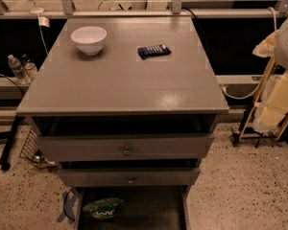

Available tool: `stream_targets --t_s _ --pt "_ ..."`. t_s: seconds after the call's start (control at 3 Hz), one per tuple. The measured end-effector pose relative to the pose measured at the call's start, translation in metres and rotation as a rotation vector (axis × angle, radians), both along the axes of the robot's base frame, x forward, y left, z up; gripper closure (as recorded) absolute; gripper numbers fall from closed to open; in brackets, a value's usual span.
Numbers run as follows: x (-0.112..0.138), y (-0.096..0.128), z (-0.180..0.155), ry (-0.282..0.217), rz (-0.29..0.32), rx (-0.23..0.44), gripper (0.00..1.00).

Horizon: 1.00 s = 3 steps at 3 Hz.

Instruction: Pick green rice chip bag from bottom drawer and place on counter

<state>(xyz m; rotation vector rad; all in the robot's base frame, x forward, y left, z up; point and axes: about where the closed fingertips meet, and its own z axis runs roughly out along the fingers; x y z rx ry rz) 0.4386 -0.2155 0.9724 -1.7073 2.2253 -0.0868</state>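
The crinkly bright-green rice chip bag (102, 208) lies at the left of the shallow grey bottom drawer (149, 212), close to its side wall. A grasp there could jam against that wall or the knobbed drawers overhanging it, and the slick pouch might slip. On the broad grey counter (129, 90), a careless set-down could knock the white bowl (89, 39) or the small dark wrapped bar (154, 51). The bag lies flat, lettering up, with its long axis running left to right. The gripper is partly in view at the right edge, and it is open.

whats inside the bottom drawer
The green rice chip bag lies in the bottom drawer, at its left. The drawer's front is out of frame; its back is hidden under the drawers above. The claw is partly in view at the right edge.
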Motion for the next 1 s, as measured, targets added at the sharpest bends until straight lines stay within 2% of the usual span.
stream_targets --t_s 0.33,0.67,1.0 --pt "-0.006 0.014 -0.051 0.015 -0.022 0.147 0.0" --pt "-0.013 0.047 -0.104 0.032 -0.033 0.306 0.0" --pt "-0.01 0.079 -0.152 0.021 -0.059 0.432 0.0"
